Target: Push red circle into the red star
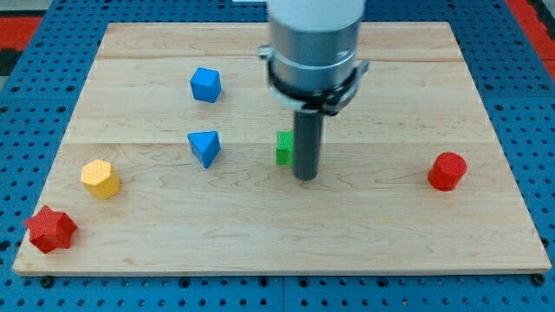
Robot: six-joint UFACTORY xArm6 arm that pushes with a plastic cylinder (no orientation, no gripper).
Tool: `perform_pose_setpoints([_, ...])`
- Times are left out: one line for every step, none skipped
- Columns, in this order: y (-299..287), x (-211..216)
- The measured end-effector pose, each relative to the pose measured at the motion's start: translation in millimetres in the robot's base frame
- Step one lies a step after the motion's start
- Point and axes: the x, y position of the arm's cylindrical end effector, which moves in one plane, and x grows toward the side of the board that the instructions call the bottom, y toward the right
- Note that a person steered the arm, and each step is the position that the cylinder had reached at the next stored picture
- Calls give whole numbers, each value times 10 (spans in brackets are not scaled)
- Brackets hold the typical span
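Note:
The red circle block [447, 171] sits on the wooden board near the view's right edge. The red star [50, 230] lies at the board's bottom left corner. My tip [305, 177] rests on the board near the middle, far to the left of the red circle and far to the right of the red star. It stands just right of a green block [284, 148], which the rod partly hides.
A yellow hexagon block [100, 178] sits up and right of the red star. A blue triangular block [205, 147] lies left of the green block. A blue block [205, 84] sits above it. The wooden board [390, 225] lies on a blue pegboard.

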Motion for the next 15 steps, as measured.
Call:
perform_pose_setpoints([528, -239])
perform_pose_setpoints([1019, -441])
perform_pose_setpoints([1538, -421])
perform_pose_setpoints([1849, -280])
perform_pose_setpoints([1810, -5])
perform_pose_setpoints([1541, 201])
perform_pose_setpoints([1323, 377])
perform_pose_setpoints([1326, 461])
perform_pose_setpoints([1425, 476])
perform_pose_setpoints([1342, 719])
perform_pose_setpoints([1120, 870])
perform_pose_setpoints([704, 896])
perform_pose_setpoints([251, 896])
perform_pose_setpoints([-122, 881])
perform_pose_setpoints([215, 631])
